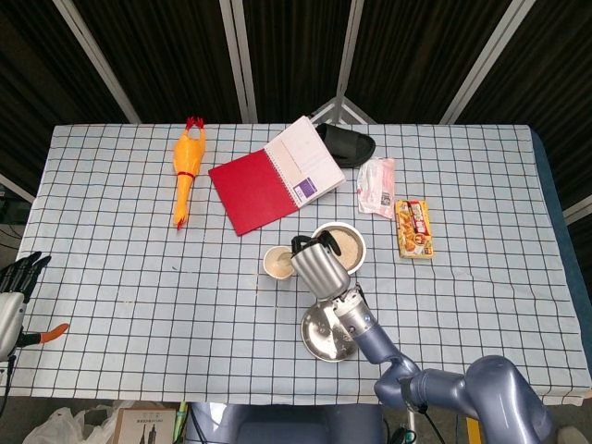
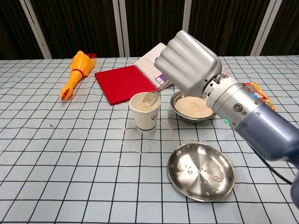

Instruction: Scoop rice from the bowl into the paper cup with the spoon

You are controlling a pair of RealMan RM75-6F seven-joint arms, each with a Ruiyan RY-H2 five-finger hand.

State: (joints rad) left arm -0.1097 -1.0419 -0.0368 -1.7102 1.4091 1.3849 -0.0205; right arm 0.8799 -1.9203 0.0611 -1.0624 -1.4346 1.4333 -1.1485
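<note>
Chest view, from left to right: the paper cup point(image 2: 145, 111) stands upright near the middle of the checked surface point(image 2: 70, 154), and the spoon point(image 2: 150, 97) hangs tilted over its mouth, bowl-end just at the rim. The cup looks light and thin-walled, so I judge a nudge from the spoon could tip it; better to pour from above than press on the rim. The spoon is clear plastic with a slim, likely slippery handle, best held far back from its bowl-end, as it seems to be now. Just right of the cup sits the bowl point(image 2: 192, 106), filled with loose rice that would spill at any jerk. Above it the right hand point(image 2: 187, 63) is rolled over, knuckles up and toward the camera, fingers curled shut around the spoon handle, the forearm running off to the near right. In the head view the left hand point(image 1: 17, 277) rests at the far left edge, fingers spread, holding nothing.
</note>
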